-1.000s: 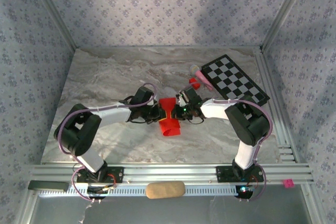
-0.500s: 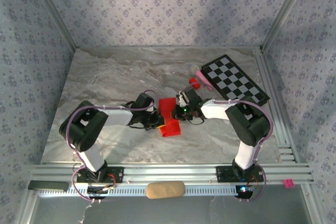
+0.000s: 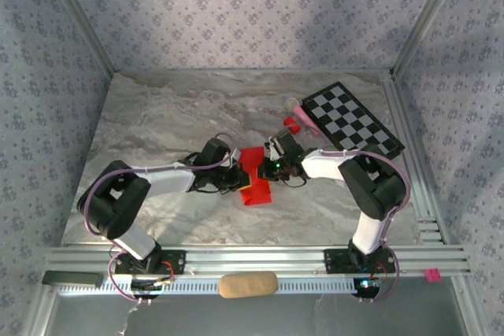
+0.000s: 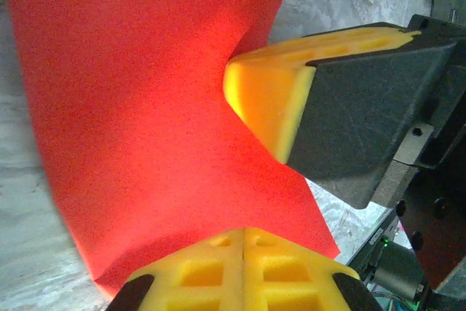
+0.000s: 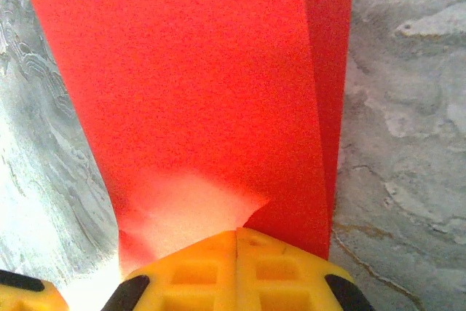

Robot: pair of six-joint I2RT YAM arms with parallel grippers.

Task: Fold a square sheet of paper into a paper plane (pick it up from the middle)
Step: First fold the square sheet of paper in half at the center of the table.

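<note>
The square sheet of paper (image 3: 254,179) lies folded into a narrower red strip on the marble table (image 3: 157,116), a folded-over layer showing along one side (image 5: 331,71). My left gripper (image 3: 236,179) is shut, its yellow fingertips (image 4: 218,253) pressing down on the paper's (image 4: 131,107) left part with nothing between them. My right gripper (image 3: 268,166) is shut too, its tips (image 5: 211,260) pressing on the paper's (image 5: 189,71) right edge. In the left wrist view the right gripper's yellow pad (image 4: 269,100) dents the sheet.
A black-and-white checkered board (image 3: 353,120) lies at the back right. A small red block (image 3: 292,124) and a pink piece (image 3: 299,109) sit by its left corner. A tan oblong (image 3: 248,284) rests on the front rail. Metal frame rails border the table.
My left gripper slid a little nearer along the paper's left side, and its elbow swung. The right arm and the paper stayed put.
</note>
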